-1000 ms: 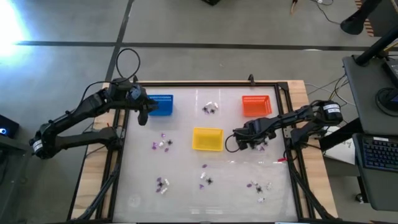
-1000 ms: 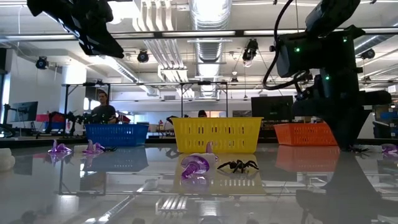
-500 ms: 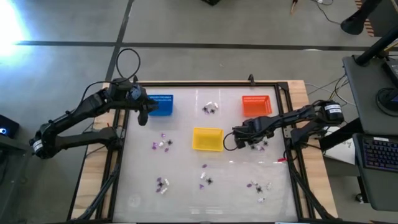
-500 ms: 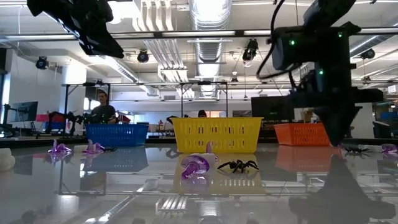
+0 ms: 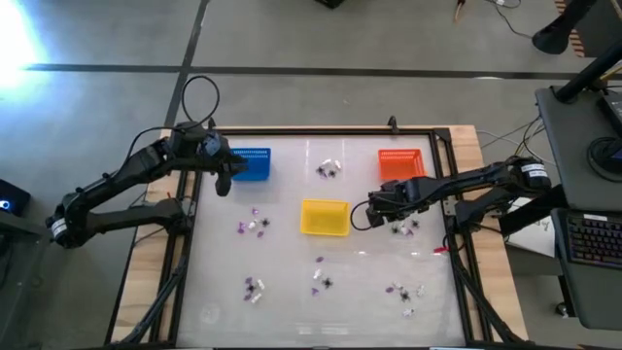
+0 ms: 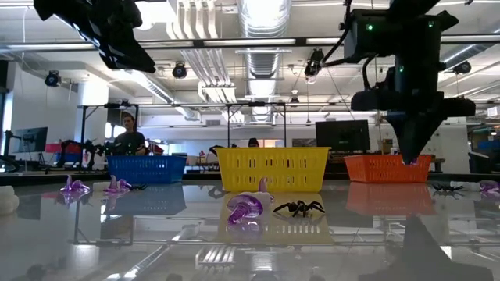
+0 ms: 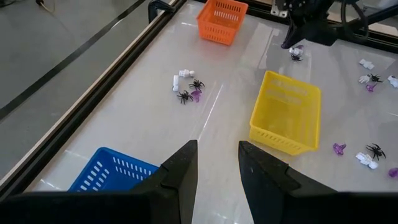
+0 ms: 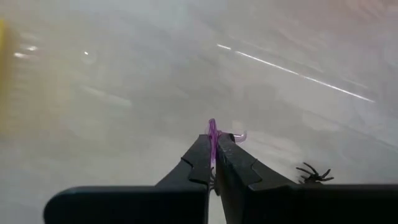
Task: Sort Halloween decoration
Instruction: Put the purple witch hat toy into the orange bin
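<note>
The right gripper is clenched on a purple trinket, lifted off the table between the yellow basket and orange basket. Expect it light, thin and slippery; keep your pinch across its flat middle. The left gripper, fingers apart, waits over the blue basket.

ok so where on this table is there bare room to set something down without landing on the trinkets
Bare patches: between the blue basket and the yellow basket, and the near strip below the trinket clusters. Crowded: beside the right end effector, shut on a purple trinket, where more trinkets lie.
</note>
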Tool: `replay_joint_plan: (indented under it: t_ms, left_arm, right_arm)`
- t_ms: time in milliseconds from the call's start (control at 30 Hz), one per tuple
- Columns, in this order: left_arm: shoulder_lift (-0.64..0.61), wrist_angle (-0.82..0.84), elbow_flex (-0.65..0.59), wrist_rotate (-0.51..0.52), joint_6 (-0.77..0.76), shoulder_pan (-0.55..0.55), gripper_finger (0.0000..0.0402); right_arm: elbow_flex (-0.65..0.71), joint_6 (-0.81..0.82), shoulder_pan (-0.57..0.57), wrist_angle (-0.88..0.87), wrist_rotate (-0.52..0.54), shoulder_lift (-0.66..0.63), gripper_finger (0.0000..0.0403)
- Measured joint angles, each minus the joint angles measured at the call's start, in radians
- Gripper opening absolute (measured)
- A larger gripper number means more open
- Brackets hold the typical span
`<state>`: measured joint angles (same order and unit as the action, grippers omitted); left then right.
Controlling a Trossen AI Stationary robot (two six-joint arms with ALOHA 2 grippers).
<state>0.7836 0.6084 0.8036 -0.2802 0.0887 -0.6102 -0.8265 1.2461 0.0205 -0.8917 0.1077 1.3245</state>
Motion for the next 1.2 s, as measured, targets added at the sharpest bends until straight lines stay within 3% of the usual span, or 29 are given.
replay_joint_plan:
  t_ms: [267, 633, 900, 1200]
  left_arm:
    - [0.000, 0.000, 0.000, 0.000, 0.000, 0.000, 0.0099]
    - [0.000, -0.001, 0.000, 0.005, 0.008, 0.000, 0.0099]
    - [0.000, -0.002, 0.000, 0.008, 0.000, 0.000, 0.0099]
    - [0.000, -0.001, 0.000, 0.008, 0.000, 0.000, 0.0099]
  right_arm:
    - [-0.001, -0.013, 0.083, -0.001, 0.111, -0.139, 0.0008]
    - [-0.001, -0.175, 0.326, 0.005, 0.174, -0.239, 0.0009]
    - [-0.002, -0.319, 0.492, 0.022, 0.174, -0.162, 0.0009]
    - [-0.003, -0.458, 0.592, 0.177, 0.118, -0.052, 0.0009]
